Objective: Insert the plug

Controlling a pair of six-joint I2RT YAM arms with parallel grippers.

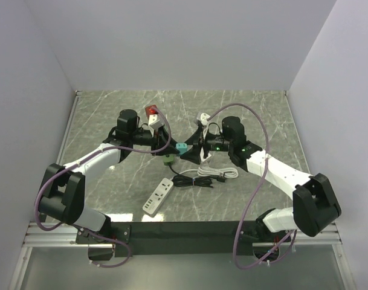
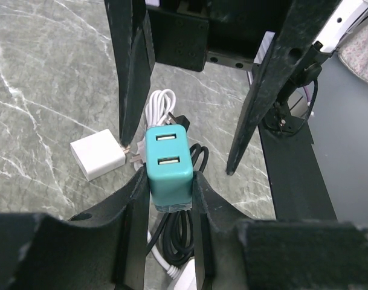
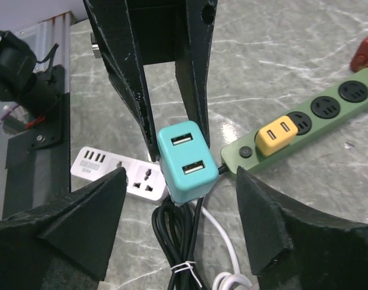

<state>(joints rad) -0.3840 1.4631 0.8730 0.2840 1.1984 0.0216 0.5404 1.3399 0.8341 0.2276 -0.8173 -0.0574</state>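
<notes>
My left gripper (image 2: 170, 181) is shut on a teal two-port USB plug (image 2: 168, 166), its ports facing up. From above, the plug (image 1: 181, 147) hangs over the table's middle between both arms. My right gripper (image 3: 180, 175) is open, with one finger on each side of the teal plug (image 3: 187, 160) and not touching it. A green power strip (image 3: 304, 118) lies just behind, with a yellow plug (image 3: 276, 134) in one of its sockets. Below the plug lies a white power strip (image 3: 120, 172).
Coiled black and white cables (image 1: 208, 175) lie under the grippers. A small white adapter (image 2: 98, 157) rests on the marble. A red block (image 1: 151, 111) sits farther back. The white power strip (image 1: 159, 196) lies near the front.
</notes>
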